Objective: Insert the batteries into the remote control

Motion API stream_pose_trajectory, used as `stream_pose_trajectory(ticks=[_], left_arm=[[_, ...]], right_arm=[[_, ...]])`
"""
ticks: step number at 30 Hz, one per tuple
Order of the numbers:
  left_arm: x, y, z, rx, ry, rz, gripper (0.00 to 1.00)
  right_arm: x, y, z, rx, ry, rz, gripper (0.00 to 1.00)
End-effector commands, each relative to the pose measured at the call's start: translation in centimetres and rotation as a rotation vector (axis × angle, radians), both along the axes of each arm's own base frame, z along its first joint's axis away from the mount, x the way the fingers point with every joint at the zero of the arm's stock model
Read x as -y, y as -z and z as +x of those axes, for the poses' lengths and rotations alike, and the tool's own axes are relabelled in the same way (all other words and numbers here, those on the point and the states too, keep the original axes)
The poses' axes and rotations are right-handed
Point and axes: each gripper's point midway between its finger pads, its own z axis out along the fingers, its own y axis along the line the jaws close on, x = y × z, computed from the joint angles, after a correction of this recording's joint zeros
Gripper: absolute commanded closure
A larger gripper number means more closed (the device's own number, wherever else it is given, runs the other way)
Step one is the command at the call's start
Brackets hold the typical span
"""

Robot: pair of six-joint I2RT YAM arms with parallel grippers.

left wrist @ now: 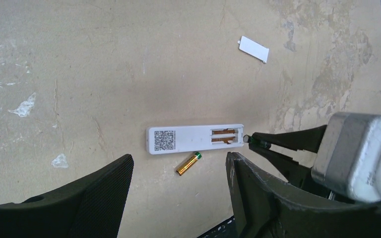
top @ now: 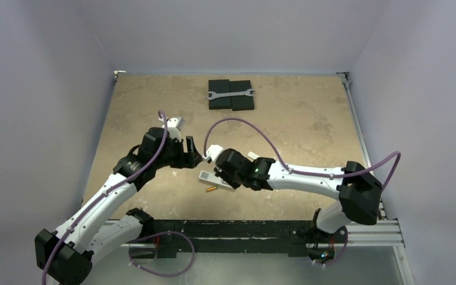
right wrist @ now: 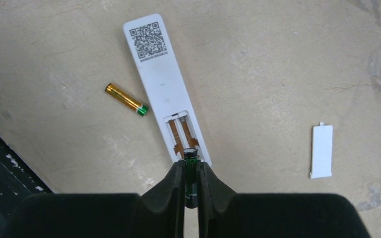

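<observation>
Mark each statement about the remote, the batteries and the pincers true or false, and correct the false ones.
1. The remote control lies buttons up. False: its back, with the printed code square, faces up and the battery bay is open.
2. The right pincer is shut on the dark green battery. True.
3. The gold battery sits in the bay. False: it lies on the table beside the remote control.
4. The cover lies apart from the remote control. True.
5. The left pincer grips the remote control. False: it is open and holds nothing.
</observation>
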Motion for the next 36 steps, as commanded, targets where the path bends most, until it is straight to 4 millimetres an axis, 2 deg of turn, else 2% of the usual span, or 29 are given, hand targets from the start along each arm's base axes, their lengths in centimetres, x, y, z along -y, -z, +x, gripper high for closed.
stream_pose_trajectory(ticks=[1, 15, 36], left_arm=[[-0.3, -0.9, 0.7, 0.047, -0.006, -0.009, 0.31], [-0.7, -1.1, 0.9, 0.055, -0.018, -0.017, 0.31], [-0.7, -1.4, 0.9, 0.065, -0.019, -0.022, 0.30]], right_arm=[[-0.7, -0.4, -0.3, -0.008, -0.197, 0.025, 1.00], [-0.6, 0.7, 0.6, 0.046, -0.316, -0.008, 1.00], [-0.7, 2.9, 1.9, 0.006, -0.303, -0.054, 0.99]])
